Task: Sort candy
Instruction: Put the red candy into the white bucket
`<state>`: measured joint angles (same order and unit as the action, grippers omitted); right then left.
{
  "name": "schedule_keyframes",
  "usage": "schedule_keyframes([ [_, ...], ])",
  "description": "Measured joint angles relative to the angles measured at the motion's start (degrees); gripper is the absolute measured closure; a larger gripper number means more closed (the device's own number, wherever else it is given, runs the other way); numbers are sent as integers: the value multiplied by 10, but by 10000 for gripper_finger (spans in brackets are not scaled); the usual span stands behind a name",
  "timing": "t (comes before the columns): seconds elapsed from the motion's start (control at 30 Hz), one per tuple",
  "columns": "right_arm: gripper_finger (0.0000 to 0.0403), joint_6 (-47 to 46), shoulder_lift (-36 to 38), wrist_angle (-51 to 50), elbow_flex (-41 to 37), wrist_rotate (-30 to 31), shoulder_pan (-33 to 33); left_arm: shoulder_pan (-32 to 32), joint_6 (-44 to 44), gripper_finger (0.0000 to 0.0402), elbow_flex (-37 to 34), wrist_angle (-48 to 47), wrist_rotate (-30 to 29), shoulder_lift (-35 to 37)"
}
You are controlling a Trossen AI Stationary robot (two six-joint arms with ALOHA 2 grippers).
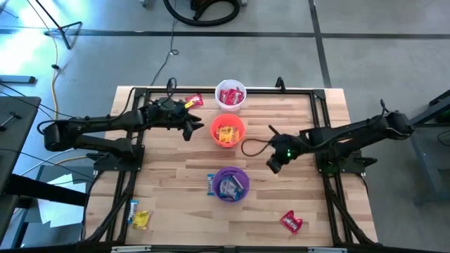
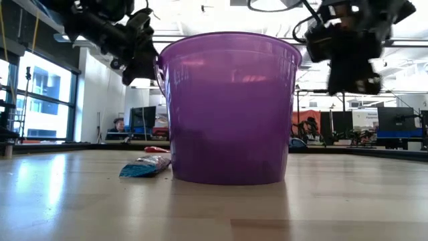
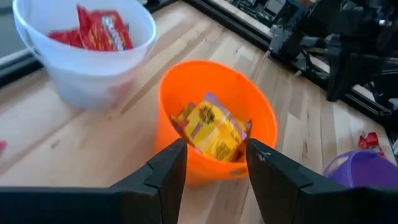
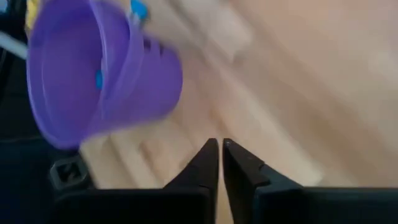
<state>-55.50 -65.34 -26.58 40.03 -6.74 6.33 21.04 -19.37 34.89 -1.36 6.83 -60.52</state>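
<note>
Sorting in progress, left to right across the bench.

Lying loose at the near left corner: one yellow candy beside a blue-white candy. Hovering just left of the orange cup: left claw, fingers apart and empty, pointing toward the yellow candies in that cup. Lying behind the left claw, near the far edge: a red candy. Holding red candies: white cup, at the far middle. Standing near the middle: purple cup, holding blue-white candies, with another blue-white candy touching or just beside its left wall. Hanging right of centre, between orange and purple cups: right claw, fingers together, nothing gripped. Lying near the front right: a red candy.

Step in hand, judging by the empty claws: between picks. Next move calling for reaching a loose candy, closing on its flat wrapper, and carrying it to the matching cup.
</note>
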Motion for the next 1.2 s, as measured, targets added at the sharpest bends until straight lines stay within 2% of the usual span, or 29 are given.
schedule_keyframes([
  [0.1,349,-66,-7,-6,-8,-50,33,0,-7,248,-16,0,0,9],
  [0.27,258,-150,-37,-19,-8,-149,123,0,-10,248,-26,-1,1,16],
  [0.37,213,-183,-65,-18,-8,-196,178,0,-1,248,-26,0,0,16],
  [0.47,190,-180,-101,-18,-9,-230,223,0,12,248,-26,1,0,16],
  [0.57,184,-181,-138,28,-24,-245,245,0,24,248,-26,4,0,16],
  [0.77,183,-219,-206,205,-71,-259,263,0,29,248,-26,5,0,16],
  [0.93,186,-218,-244,247,-81,-264,268,0,16,248,-26,4,0,16],
  [1.2,194,-197,-244,287,-82,-248,276,0,7,248,-26,3,0,16],
])
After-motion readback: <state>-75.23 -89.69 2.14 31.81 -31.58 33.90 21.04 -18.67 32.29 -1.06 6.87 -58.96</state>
